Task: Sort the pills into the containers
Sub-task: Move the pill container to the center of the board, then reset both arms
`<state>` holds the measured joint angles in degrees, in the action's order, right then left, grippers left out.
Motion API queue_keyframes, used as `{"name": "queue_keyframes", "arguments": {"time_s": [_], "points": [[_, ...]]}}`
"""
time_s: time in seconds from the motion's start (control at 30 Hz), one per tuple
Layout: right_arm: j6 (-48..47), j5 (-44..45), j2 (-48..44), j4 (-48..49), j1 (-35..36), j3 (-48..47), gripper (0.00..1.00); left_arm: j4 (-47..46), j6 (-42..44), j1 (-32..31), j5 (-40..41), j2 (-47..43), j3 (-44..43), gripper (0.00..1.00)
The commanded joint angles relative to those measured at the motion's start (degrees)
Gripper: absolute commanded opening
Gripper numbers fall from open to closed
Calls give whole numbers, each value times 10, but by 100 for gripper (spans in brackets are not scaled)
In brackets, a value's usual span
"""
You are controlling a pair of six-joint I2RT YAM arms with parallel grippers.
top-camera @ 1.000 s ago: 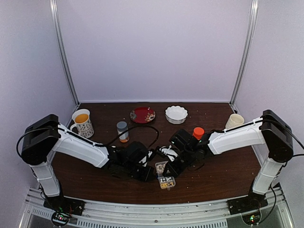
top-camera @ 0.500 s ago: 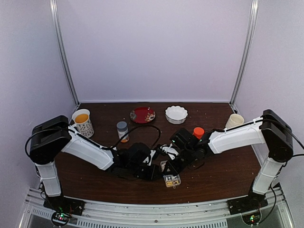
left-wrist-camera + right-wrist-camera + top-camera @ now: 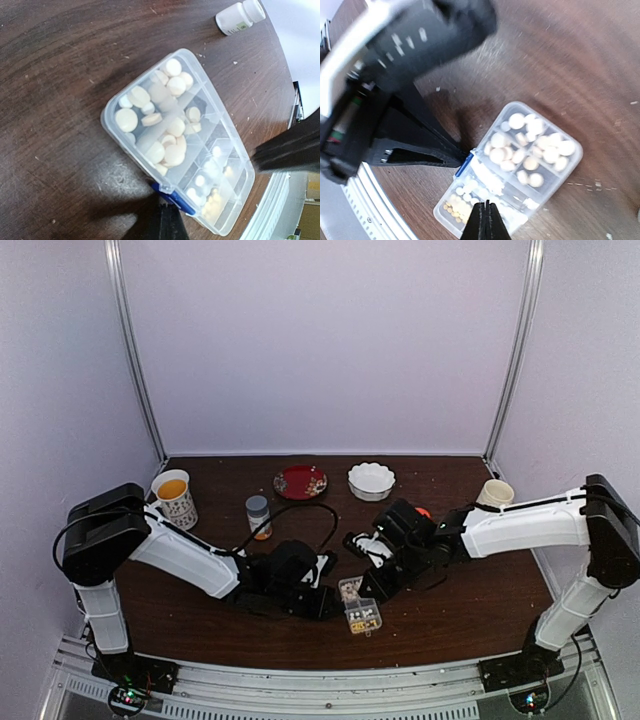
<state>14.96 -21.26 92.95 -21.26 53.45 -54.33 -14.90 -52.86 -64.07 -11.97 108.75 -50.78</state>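
Pillbox (image 3: 175,135) flat, left tool (image 3: 166,215) at clasp (image 3: 174,197)

The pill box (image 3: 222,135) lies on the desk (image 3: 470,610) near its front edge, about midway across, with the pills (image 3: 126,120) in its compartments. The left fingers (image 3: 167,212) reach the clasp on the box's long left side. The right fingers (image 3: 486,210) hang over one end of the box. Along the back, from left to right, stand a mug (image 3: 175,498), a plate (image 3: 300,481), a bowl (image 3: 371,480) and a cup (image 3: 492,494). A bottle (image 3: 259,517) stands before the gap between mug and plate. A small bottle (image 3: 239,10) sits on the desk well beyond the box.
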Motion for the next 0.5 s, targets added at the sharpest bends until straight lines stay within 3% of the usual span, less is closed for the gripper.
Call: {"name": "queue_keyframes", "arguments": {"time_s": [0.0,0.2,0.33,0.4,0.47], "points": [[-11,35,-39,-21,-13,7,0,-5,10,-1,13,-8,-1,0],[-13,73,-104,26,-26,39,0,50,44,-1,70,-67,2,0],[-20,140,-171,51,-27,57,10,161,83,-1,148,-135,-20,0],[-25,185,-219,73,-28,74,18,198,101,4,186,-174,-21,7],[-36,230,-274,106,-28,99,25,230,116,13,231,-215,-12,24]]}}
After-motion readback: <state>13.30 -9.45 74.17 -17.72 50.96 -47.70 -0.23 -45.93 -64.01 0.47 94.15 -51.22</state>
